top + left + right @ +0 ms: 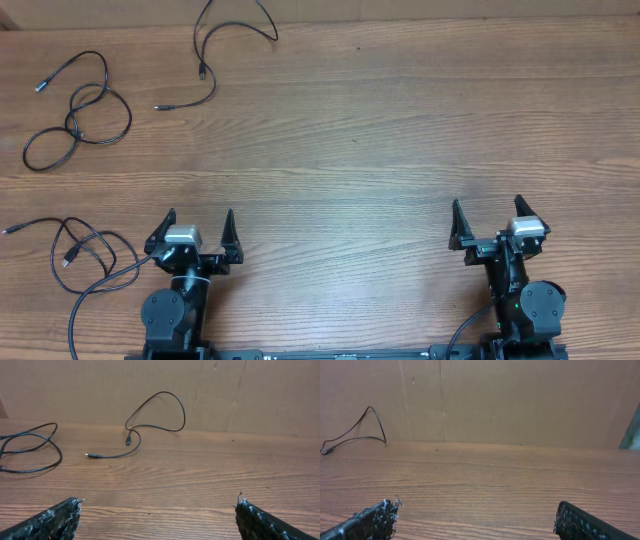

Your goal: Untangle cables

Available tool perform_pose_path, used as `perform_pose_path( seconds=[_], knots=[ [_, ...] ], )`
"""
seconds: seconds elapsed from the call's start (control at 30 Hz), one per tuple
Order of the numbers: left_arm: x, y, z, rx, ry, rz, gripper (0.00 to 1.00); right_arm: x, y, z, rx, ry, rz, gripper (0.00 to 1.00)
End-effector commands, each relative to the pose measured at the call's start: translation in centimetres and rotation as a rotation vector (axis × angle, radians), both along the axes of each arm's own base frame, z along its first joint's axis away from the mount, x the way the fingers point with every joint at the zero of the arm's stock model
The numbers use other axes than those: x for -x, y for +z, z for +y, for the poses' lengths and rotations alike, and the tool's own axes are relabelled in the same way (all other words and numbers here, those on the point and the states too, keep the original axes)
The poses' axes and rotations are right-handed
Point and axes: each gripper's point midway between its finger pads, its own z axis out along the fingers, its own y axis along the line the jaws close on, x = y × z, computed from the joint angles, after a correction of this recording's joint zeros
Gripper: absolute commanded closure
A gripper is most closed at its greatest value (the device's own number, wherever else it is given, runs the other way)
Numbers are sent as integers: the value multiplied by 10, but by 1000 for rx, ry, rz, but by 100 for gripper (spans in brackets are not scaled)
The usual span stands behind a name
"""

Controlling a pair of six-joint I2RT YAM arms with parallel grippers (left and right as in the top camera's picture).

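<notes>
Three thin black cables lie apart on the wooden table. One is coiled in loops at the far left (72, 120). One lies at the back centre-left (240, 23), rising against the cardboard wall. One is looped at the near left (95, 237), beside the left arm. My left gripper (200, 215) is open and empty. Its wrist view (157, 502) shows the back cable (150, 425) and the far-left coil (60, 455) well ahead. My right gripper (487, 207) is open and empty. Its wrist view (476, 506) shows only part of the back cable (360, 438), far off to the left.
A cardboard wall (250, 395) stands along the table's back edge. A thicker black arm wire (75, 315) curves from the left gripper toward the front edge, close to the near-left cable. Both arm bases stand at the front edge.
</notes>
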Motion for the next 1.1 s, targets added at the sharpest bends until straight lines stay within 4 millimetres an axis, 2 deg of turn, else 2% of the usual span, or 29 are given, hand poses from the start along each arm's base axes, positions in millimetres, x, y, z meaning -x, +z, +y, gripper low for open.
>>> perform_pose_path(
  seconds=[0.0, 0.4, 0.7, 1.07],
  knots=[
    [0, 0, -2, -26, -12, -9, 0, 0, -2, 0, 8, 1, -6, 0],
    [0, 0, -2, -26, -12, -9, 0, 0, -2, 0, 7, -1, -5, 0],
    [0, 0, -2, -26, -10, -9, 1, -1, -2, -17, 8, -71, -5, 0],
    [0, 0, -2, -26, -9, -9, 1, -1, -2, -18, 8, -72, -5, 0]
  ],
)
